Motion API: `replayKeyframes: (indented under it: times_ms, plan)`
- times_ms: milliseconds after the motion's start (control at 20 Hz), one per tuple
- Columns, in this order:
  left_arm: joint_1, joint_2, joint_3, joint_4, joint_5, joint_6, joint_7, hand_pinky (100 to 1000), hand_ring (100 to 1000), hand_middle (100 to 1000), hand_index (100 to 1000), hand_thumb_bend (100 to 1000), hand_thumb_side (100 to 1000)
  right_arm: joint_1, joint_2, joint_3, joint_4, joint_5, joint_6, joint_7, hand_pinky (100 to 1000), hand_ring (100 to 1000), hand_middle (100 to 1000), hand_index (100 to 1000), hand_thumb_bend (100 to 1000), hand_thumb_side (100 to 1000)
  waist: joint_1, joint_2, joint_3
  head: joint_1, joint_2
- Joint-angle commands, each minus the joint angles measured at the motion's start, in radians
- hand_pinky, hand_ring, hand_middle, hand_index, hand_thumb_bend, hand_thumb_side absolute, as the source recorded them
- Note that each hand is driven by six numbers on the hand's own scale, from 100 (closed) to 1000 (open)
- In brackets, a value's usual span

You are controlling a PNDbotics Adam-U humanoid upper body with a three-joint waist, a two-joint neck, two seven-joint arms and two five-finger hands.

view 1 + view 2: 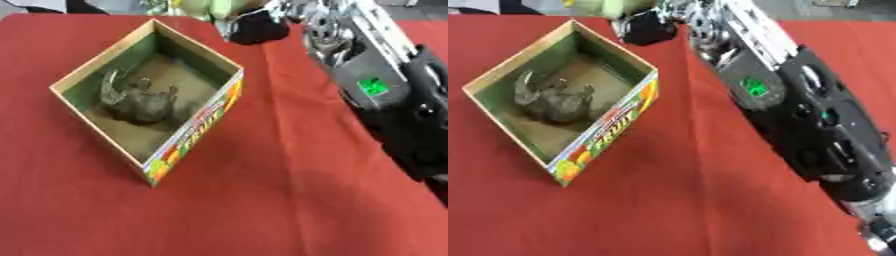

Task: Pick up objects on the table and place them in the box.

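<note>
Red cloth covers the tabletop [289,200], and on it an open cardboard box [196,52] stands at the left, one corner turned toward the robot, with fruit pictures printed along its near side. A grey-brown toy animal [136,100] already lies on the box floor, towards the far left wall.

The right arm [798,105] reaches in from the lower right, across to the far edge of the tabletop. Its right hand [647,27] is the dark mass just beyond the box's far corner, close to something yellow-green [619,5] at the top edge. That thing is already in the right hand, though it is too blurred and too cropped to name. How far the fingers are closed on it I cannot tell from either view. The left hand shows in neither view.

The step in hand looks like a carry to the box. To do it well, the fingers should keep hold of the object until it is over the box. The hand should stay high enough to clear the box's far corner, which stands just beside the hand. The carry is short, towards the robot and slightly left. The free floor nearer the fruit-printed wall is the better landing spot, since the toy animal takes up the far part.
</note>
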Motion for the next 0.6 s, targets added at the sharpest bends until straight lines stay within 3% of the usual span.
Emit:
replayKeyframes:
  times_ms: [50, 600]
  plan:
    - [-0.018, 0.016, 0.002, -0.017, -0.001, -0.001, -0.004, 668, 877, 875, 894, 100, 801, -0.022, 0.040, 0.013, 0.052, 0.048, -0.022, -0.012, 562, 637, 376, 534, 100, 287, 0.003, -0.020, 0.004, -0.007, -0.015]
    - [-0.022, 0.011, 0.003, -0.017, 0.003, -0.002, -0.004, 667, 877, 874, 893, 100, 801, 0.008, 0.141, 0.041, 0.232, 0.120, -0.056, -0.050, 558, 632, 399, 559, 100, 284, 0.002, -0.016, 0.012, -0.032, -0.011]
